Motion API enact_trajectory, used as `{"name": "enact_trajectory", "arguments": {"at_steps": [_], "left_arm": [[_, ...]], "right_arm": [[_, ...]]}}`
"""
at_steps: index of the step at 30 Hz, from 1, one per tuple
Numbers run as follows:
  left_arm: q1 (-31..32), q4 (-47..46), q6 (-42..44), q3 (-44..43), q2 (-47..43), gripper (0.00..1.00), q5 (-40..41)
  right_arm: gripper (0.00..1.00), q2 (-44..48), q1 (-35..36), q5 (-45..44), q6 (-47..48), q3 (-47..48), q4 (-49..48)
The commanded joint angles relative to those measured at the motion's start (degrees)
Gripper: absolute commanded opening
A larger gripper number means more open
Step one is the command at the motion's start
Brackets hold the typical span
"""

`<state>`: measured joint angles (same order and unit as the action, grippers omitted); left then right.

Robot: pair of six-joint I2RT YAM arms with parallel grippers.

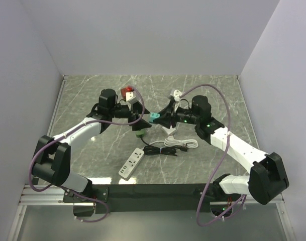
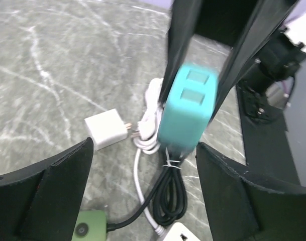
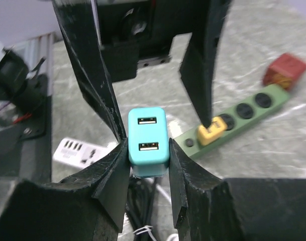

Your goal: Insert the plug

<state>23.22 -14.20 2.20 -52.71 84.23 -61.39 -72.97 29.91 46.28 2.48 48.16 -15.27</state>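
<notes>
pinches the teal plug [image 3: 148, 140] by its two long sides in the right gripper [image 3: 147, 150], pads pressed flat against the casing, usb face turned up. probably gripped this way so that the far end, where the pins ought to be, points down at the table and can be driven straight into a socket; pins themselves not to be made out. holds the plug up off the table, above the loose black cable [image 2: 168, 196] and the white adapter [image 2: 106, 129] underneath, so no snagging on either.

sets the left gripper [image 2: 142, 150] facing it, jaws wide apart, fingers either side of the plug and touching nothing. by the look of it out of the hold altogether, leaving the whole grip to the right.

beyond the right fingertips and off to their right: green power strip [image 3: 238, 113], a yellow plug [image 3: 213, 131] seated at its nearer end, dark round sockets bare further along. below and left of the same fingertips: white power strip [image 3: 80, 150]. cannot tell which of the two is meant to take the plug. either way calls for a move down and a re-aim before any push.
</notes>
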Motion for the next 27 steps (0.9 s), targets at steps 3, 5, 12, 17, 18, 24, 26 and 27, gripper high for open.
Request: {"name": "enact_trajectory", "arguments": {"at_steps": [3, 5, 12, 17, 18, 24, 26, 27], "left_arm": [[-0.4, -2.4, -1.8, -0.4, 0.9, 0.89, 5.8], [-1.1, -4.3, -3.8, -0.3, 1.3, 0.89, 7.7], [-6.2, -14.8, -14.9, 2.7, 0.9, 0.88, 19.6], [-7.6, -16.1, -18.8, 3.3, 0.8, 0.88, 29.2], [-7.6, -14.5, -19.2, 2.1, 1.5, 0.88, 31.9], [-8.3, -12.4, -22.3, -0.1, 7.1, 0.87, 40.0], [-8.4, -11.9, -23.5, -0.5, 8.6, 0.87, 42.6], [-8.4, -11.6, -23.6, -0.8, 9.0, 0.87, 43.5]], "right_arm": [[0.0, 5.2, -3.5, -5.3, -2.4, -2.3, -5.6], [0.0, 6.1, -4.1, -7.9, -2.4, -2.7, -6.2], [0.0, 2.6, -4.0, -14.0, -7.3, -1.1, -9.8], [0.0, -4.3, -1.4, -18.1, -9.1, 1.9, -11.5], [0.0, -6.4, 0.0, -20.2, -9.2, 2.5, -11.7], [0.0, -12.5, 3.7, -28.7, -10.5, 6.9, -13.3], [0.0, -14.8, 5.1, -31.7, -10.5, 8.5, -13.6], [0.0, -15.6, 5.4, -32.6, -10.7, 9.2, -13.8]]}}
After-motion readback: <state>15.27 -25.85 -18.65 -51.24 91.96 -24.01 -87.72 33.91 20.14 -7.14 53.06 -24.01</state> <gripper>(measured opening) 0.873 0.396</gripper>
